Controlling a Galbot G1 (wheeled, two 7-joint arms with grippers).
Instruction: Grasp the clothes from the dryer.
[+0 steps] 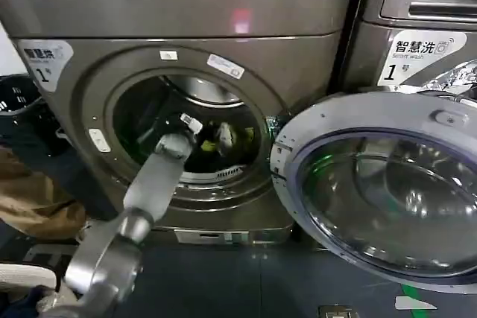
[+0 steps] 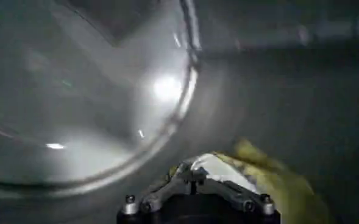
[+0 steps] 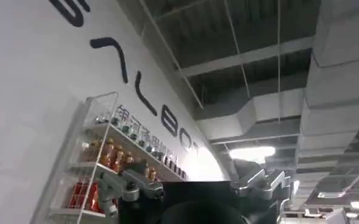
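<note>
Head view: the dryer (image 1: 89, 109) fills the upper left and centre of the frame, a dark grey front-loader with a white label bearing "1" (image 1: 43, 61) at its upper left. Its round glass-windowed door (image 1: 387, 191) hangs swung open at the lower right, in front of the neighbouring grey machine (image 1: 417, 27) at the upper right. The left arm (image 1: 141, 199) rises from the lower left corner and reaches through the round opening into the steel drum. The left gripper (image 1: 195, 133) sits inside the drum, just left of the frame's centre. The clothes (image 1: 227, 139), a small yellow-green bundle, lie low in the drum just right of the gripper, touching or nearly touching it.

In the left wrist view, the left gripper's base shows at the bottom centre, with the yellow-green clothes (image 2: 277, 179) pressed right against it toward the lower right. The curved, shiny drum wall (image 2: 94, 97) takes up the upper left. Whether the fingers have closed on the fabric cannot be told.

In the right wrist view, the right gripper (image 3: 197, 192) sits at the bottom centre, pointing up toward a ceiling and a wall shelf of bottles (image 3: 103, 164) at the lower left, its fingers spread apart with nothing between them.
</note>
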